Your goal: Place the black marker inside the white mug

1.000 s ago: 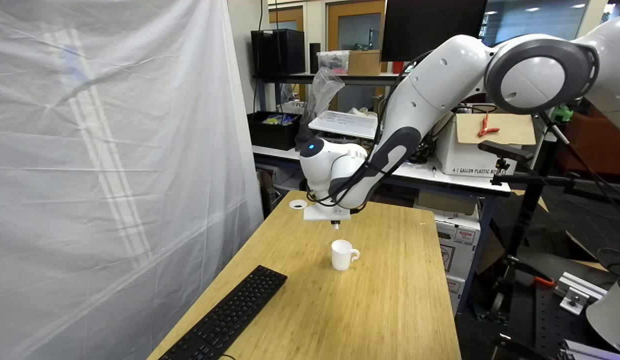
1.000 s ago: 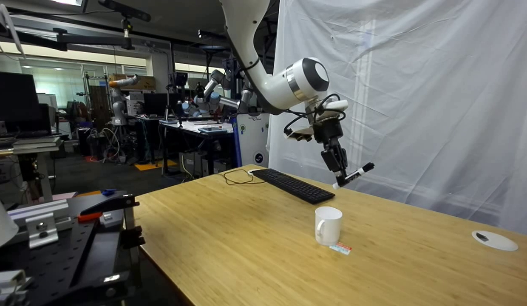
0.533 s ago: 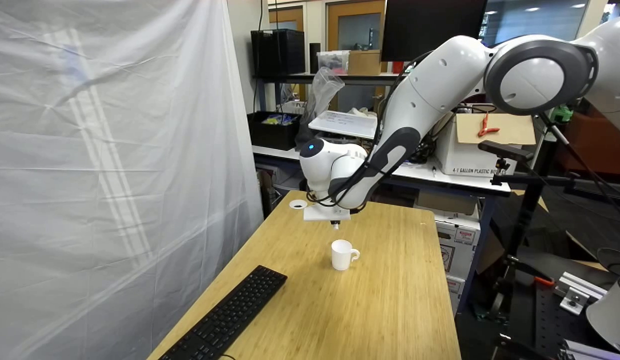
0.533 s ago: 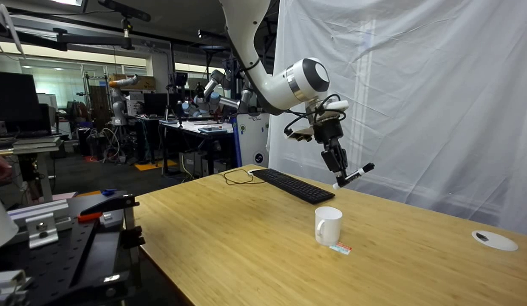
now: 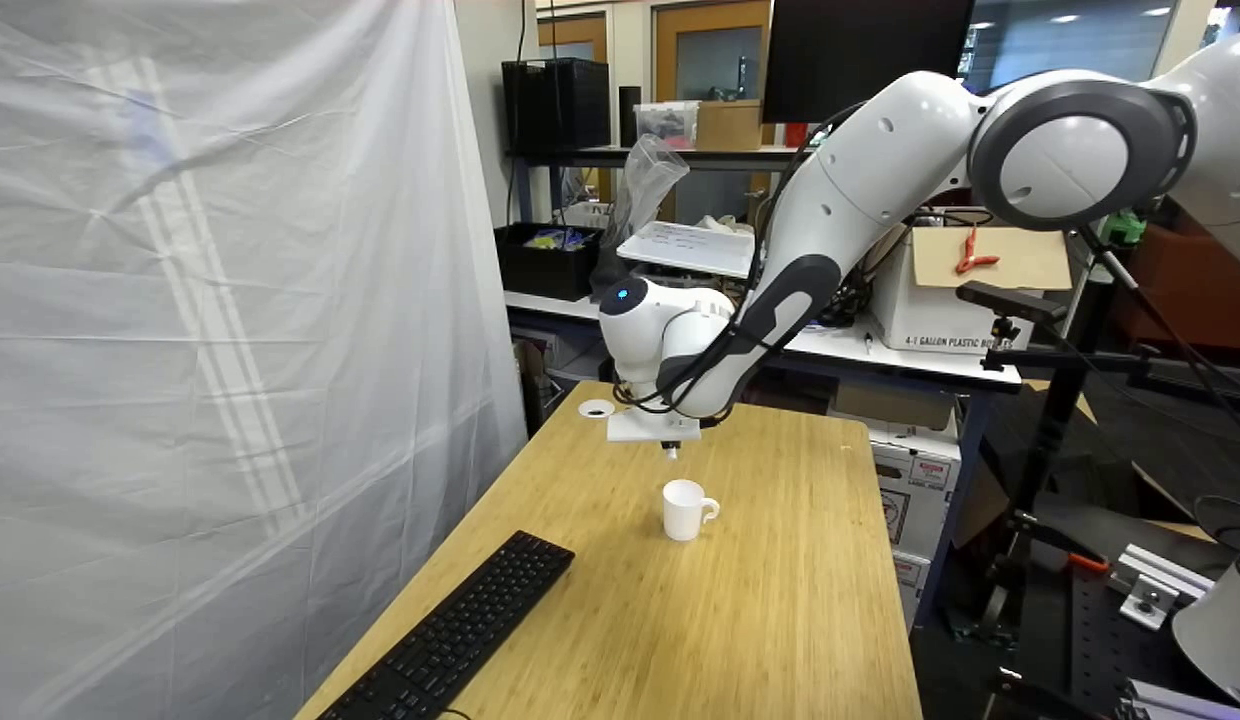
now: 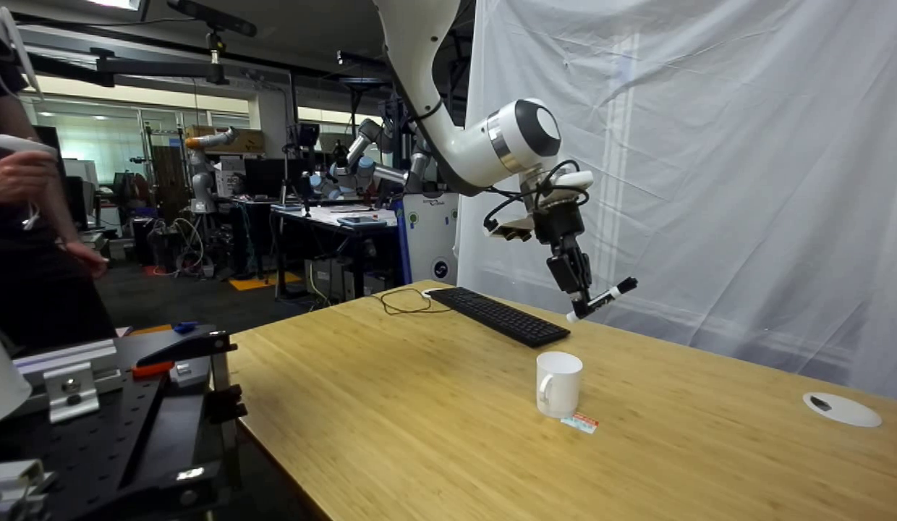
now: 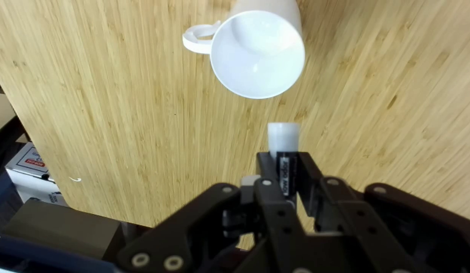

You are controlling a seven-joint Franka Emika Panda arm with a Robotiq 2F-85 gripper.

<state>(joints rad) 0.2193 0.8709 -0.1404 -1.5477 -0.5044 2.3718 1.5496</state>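
Observation:
The white mug [image 5: 682, 512] stands upright on the wooden table, and it also shows in an exterior view [image 6: 559, 394] and in the wrist view [image 7: 257, 60], its opening in sight with nothing inside. My gripper [image 6: 580, 298] is shut on the black marker [image 6: 605, 298], near its white end. The marker is tilted, black cap up and white end down, in the air above the table, apart from the mug. In the wrist view the fingertips [image 7: 283, 163] hold the marker [image 7: 283, 138] just below the mug's rim in the picture. The arm's wrist hides most of the gripper in an exterior view.
A black keyboard [image 6: 499, 315] lies on the table [image 5: 760, 620]. A small red-and-white label [image 6: 580, 422] lies at the mug's base. A flat white disc [image 6: 843, 409] is near the table's end. A white curtain [image 5: 240, 350] hangs alongside. A person [image 6: 29, 202] stands at the picture's left edge.
The arm, marker and mug have not visibly moved. A person has come into view at the left edge of an exterior view, holding a white object.

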